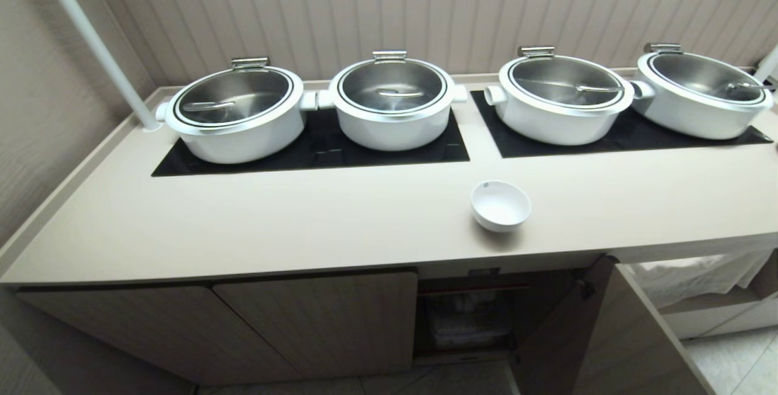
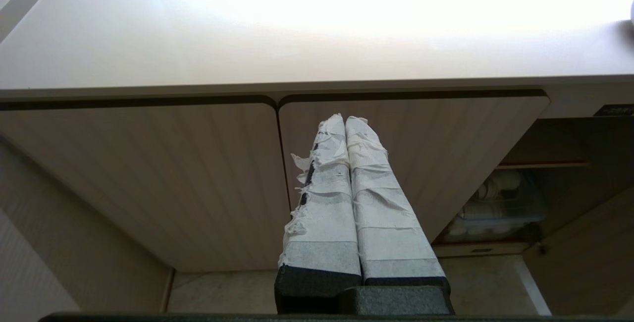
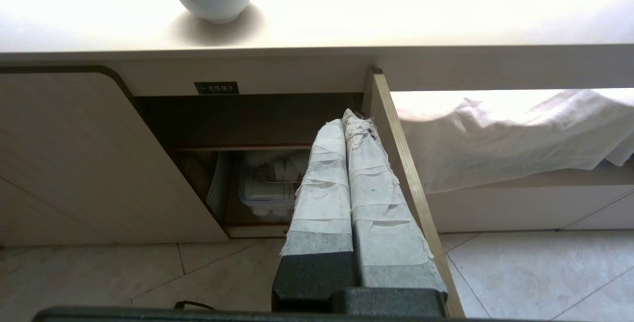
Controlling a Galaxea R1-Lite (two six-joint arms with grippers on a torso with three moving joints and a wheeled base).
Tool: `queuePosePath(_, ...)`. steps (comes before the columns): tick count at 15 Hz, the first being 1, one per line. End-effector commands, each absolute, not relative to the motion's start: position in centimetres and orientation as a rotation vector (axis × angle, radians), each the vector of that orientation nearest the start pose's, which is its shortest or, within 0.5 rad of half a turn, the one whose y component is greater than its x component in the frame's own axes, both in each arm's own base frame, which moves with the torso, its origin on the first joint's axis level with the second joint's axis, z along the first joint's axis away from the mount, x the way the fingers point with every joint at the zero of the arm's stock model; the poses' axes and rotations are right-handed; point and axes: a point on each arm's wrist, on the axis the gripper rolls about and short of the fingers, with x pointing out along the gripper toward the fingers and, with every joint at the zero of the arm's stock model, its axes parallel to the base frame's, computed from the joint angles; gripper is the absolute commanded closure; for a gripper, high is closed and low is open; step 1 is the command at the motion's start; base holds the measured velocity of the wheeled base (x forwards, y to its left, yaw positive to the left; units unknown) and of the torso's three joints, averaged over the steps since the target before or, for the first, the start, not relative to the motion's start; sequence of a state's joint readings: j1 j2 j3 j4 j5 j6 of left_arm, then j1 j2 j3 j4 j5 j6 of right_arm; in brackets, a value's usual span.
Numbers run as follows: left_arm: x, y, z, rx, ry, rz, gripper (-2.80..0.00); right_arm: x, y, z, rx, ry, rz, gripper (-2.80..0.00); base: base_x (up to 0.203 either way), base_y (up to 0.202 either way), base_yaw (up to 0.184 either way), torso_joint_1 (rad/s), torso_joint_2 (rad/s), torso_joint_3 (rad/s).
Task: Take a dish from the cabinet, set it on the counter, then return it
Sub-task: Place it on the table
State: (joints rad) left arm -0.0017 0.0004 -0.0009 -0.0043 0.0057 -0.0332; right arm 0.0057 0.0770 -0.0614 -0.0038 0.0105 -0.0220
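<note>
Beige counter (image 1: 304,225), white dish (image 1: 500,205) near front edge, cabinet (image 3: 247,163) open, both hands pressed closed, empty

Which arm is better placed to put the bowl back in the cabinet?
Probably the right. Its tool, shut and empty, faces the open cabinet below the bowl; the left tool faces closed doors.

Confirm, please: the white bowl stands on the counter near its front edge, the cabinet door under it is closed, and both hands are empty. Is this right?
One thing is wrong: the cabinet door below the bowl is open, as the head view shows, with the shelf inside visible. The rest holds: the bowl stands on the counter near its front edge, and the left hand and right hand are shut and empty.
</note>
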Motion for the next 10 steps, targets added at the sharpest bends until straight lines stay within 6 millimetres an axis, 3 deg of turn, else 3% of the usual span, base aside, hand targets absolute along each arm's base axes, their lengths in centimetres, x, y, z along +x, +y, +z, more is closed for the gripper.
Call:
queuePosePath(1,-2.3,0.0,7.6,-0.034,-0.006,0.005,0.00,-1.1,0.0,11.2,-0.022,0.083,0.021,0.00,0.000,0.000,0.000,0.000,0.00,0.000)
queuePosePath(5,-2.3,0.0,7.6,-0.034,-0.005,0.005,0.00,1.1,0.0,15.4,-0.022,0.144,0.034,0.00,0.000,0.000,0.000,0.000,0.00,0.000)
queuePosePath(10,-2.3,0.0,7.6,-0.034,-0.005,0.005,0.00,6.0,0.5,21.6,-0.016,0.198,0.131,0.00,0.000,0.000,0.000,0.000,0.00,0.000)
